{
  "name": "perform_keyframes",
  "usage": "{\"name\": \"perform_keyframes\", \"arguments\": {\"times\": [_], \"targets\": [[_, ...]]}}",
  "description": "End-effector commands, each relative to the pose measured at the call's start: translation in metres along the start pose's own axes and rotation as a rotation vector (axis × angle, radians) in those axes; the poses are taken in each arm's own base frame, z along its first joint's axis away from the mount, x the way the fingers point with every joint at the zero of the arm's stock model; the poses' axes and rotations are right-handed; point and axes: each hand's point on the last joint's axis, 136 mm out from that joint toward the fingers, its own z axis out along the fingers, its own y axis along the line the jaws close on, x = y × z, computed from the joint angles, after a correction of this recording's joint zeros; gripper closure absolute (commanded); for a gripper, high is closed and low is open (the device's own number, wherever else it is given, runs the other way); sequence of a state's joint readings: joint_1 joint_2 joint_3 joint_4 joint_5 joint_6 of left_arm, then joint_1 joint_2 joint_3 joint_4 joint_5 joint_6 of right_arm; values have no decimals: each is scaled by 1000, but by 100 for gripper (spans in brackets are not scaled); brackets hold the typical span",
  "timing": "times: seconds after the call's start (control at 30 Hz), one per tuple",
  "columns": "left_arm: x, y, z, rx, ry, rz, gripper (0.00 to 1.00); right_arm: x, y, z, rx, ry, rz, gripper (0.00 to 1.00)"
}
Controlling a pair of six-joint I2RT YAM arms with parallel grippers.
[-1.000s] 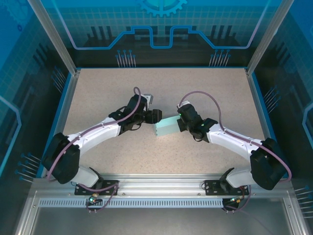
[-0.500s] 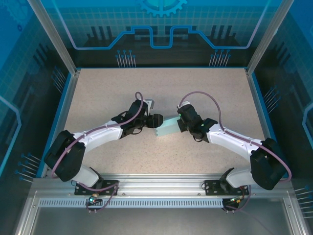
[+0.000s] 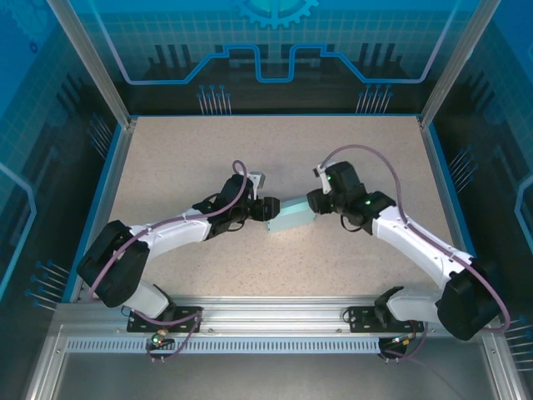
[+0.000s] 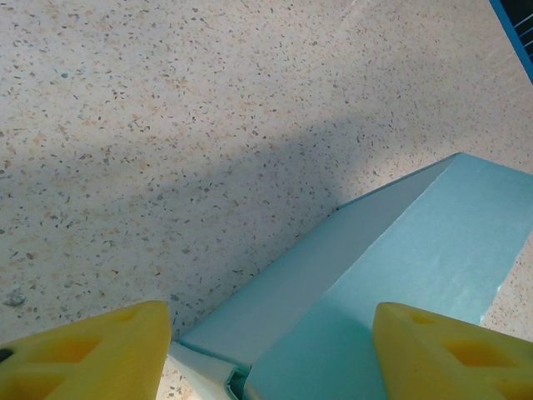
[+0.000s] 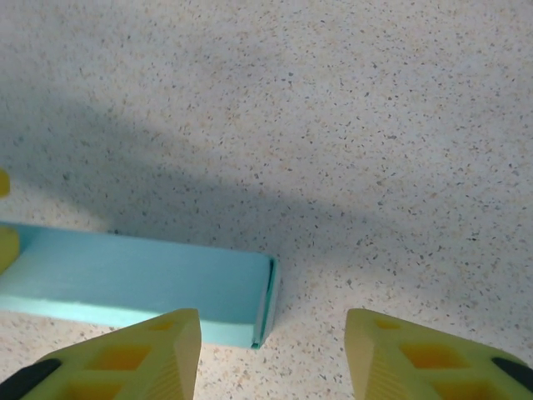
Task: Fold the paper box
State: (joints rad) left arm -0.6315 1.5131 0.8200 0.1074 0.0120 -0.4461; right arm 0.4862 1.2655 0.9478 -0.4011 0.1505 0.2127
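Straddling Paper Box: Gripper Status

L gripper (image 3: 268, 208): released, jaws apart, one end of paper box (image 3: 291, 219) between them. R gripper (image 3: 316, 202): released, holding nothing; opposite box end lies just ahead of one jaw. Box lies flat on table (image 3: 350, 150).

One paper box (image 3: 291, 218), two arms (image 3: 166, 227) (image 3: 416, 242), one speckled table (image 3: 166, 158).

The paper box (image 3: 291, 218) is plain pale cyan, greyer on its shaded side face. The table (image 3: 183, 158) is beige, speckled with dark and orange flecks. The fingers (image 4: 83, 354) are bright yellow. The arms (image 3: 171, 227) are white and black, with purple cables (image 3: 358, 148). The back wall (image 3: 275, 42) behind the table is blue with a fine grid and a gear motif.
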Motion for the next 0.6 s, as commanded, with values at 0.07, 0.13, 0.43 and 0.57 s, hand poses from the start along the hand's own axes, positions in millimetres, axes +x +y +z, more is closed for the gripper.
{"name": "perform_keyframes", "arguments": {"times": [0.07, 0.13, 0.43, 0.57], "targets": [[49, 26, 6, -89, 144, -1, 34, -8, 4, 18, -168, 54, 69, 49], [49, 26, 5, -90, 141, 1, 34, -8, 1, 28, -183, 73, 87, 49], [42, 21, -2, -72, 114, -3, 33, 40, -8, 54, -204, 187, 174, 58], [35, 15, -7, -55, 92, -7, 32, 69, -9, 58, -195, 232, 212, 62]]}}
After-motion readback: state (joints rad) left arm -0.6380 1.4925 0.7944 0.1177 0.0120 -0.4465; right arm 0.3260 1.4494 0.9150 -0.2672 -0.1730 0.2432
